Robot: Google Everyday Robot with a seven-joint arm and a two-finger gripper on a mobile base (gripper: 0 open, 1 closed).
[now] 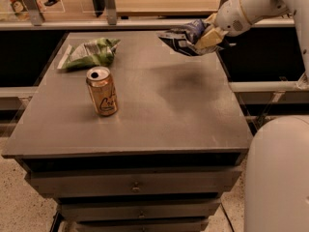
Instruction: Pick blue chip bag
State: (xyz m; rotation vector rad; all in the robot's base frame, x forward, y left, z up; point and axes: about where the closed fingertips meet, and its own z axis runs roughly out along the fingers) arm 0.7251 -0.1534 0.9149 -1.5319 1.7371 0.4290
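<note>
The blue chip bag (pixel 182 39), dark blue foil with white print, hangs crumpled in the air above the far right part of the grey table (pixel 159 124). My gripper (pixel 206 36) is shut on the bag's right end and holds it clear of the tabletop. A dark shadow lies on the table below the bag. The white arm reaches in from the upper right.
A gold drink can (pixel 102 91) stands upright left of the middle. A green and white snack bag (pixel 91 53) lies at the far left. A shelf rail (pixel 145 23) runs behind the table. The robot's white body (pixel 277 173) fills the lower right. Drawers are under the tabletop.
</note>
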